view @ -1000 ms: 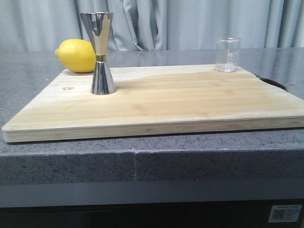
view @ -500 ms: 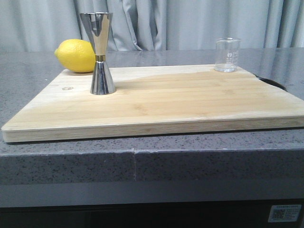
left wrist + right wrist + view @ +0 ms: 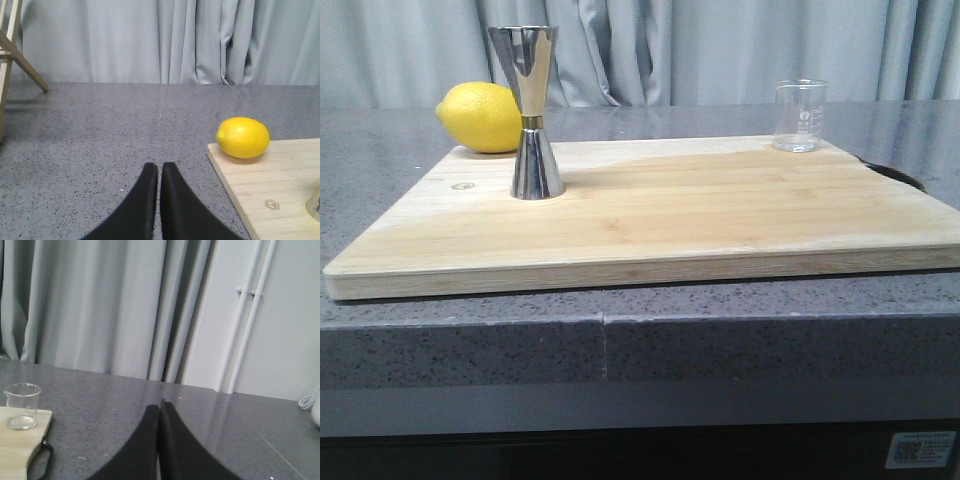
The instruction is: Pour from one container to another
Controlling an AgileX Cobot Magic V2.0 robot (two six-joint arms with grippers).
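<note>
Both claws, left [image 3: 159, 172] and right [image 3: 160, 410], pinched together, well apart from beaker [image 3: 21, 406].

Grey speckled counter [image 3: 720, 340] carries wooden cutting board [image 3: 670, 220]; lemon [image 3: 480, 117] on board's far-left corner.

Neither arm shows in the front view. In the left wrist view the left end effector [image 3: 160, 172] has its two black fingers [image 3: 144, 200] pressed together, tips touching with only a thin seam between them, holding nothing, well above the table [image 3: 100, 130]. In the right wrist view the right end effector [image 3: 160, 407] is likewise closed, its dark fingers [image 3: 175, 445] meeting at the tips, empty, above the table.
</note>
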